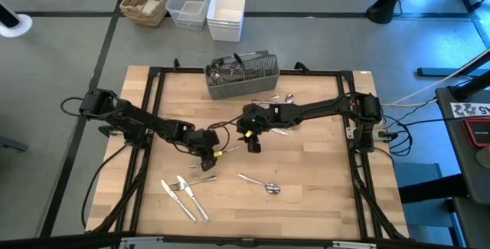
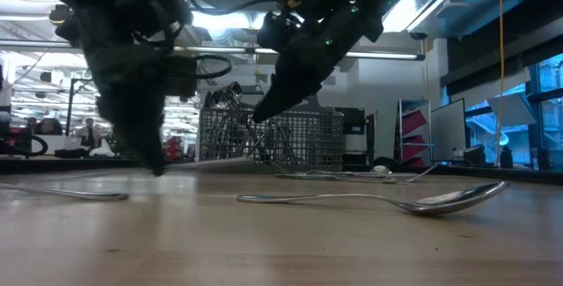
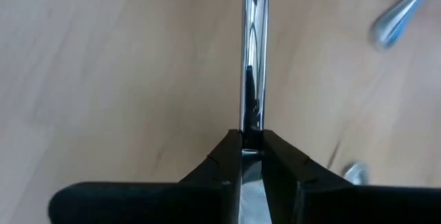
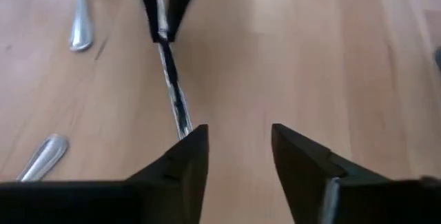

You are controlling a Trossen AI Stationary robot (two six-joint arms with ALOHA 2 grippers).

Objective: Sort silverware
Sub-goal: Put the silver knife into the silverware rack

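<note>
**Left gripper clamped on one utensil, right gripper open just beyond its far end**

The wooden table [image 1: 306, 172] carries both dark arms, each reaching inward from its own side toward the middle; the left arm runs from the left edge, elbow bent, its wrist tipped down so the left gripper [image 1: 208, 157] sits low over the wood; its jaws are together on a slim silver utensil [image 3: 253, 58], handle or blade I cannot tell, pinched partway along with part sticking out on each side of the fingers, lying flat or nearly flat above the table; the right arm stretches from the right edge, and the right gripper [image 1: 253, 143] hangs well above the surface with its jaws apart and nothing between them; in the right wrist view one end of that same utensil [image 4: 176, 103] stops just short of the right fingers [image 4: 186, 158], so its long axis runs from one gripper toward the other.

The grey mesh caddy [image 1: 243, 76] stands at the far middle of the table, with several pieces of silverware upright or leaning inside; which compartments hold what I cannot tell; beyond the table on the floor sit a wicker basket [image 1: 147, 1], a clear plastic bin [image 1: 189, 2] and a white bin [image 1: 226, 15].

Loose silverware lies flat on the wood; a spoon [image 1: 262, 184] near the front middle, bowl toward the right; a fork and knives [image 1: 184, 197] grouped at the front left, lying aslant; more pieces [image 1: 282, 97] just beside the caddy's right end.
</note>
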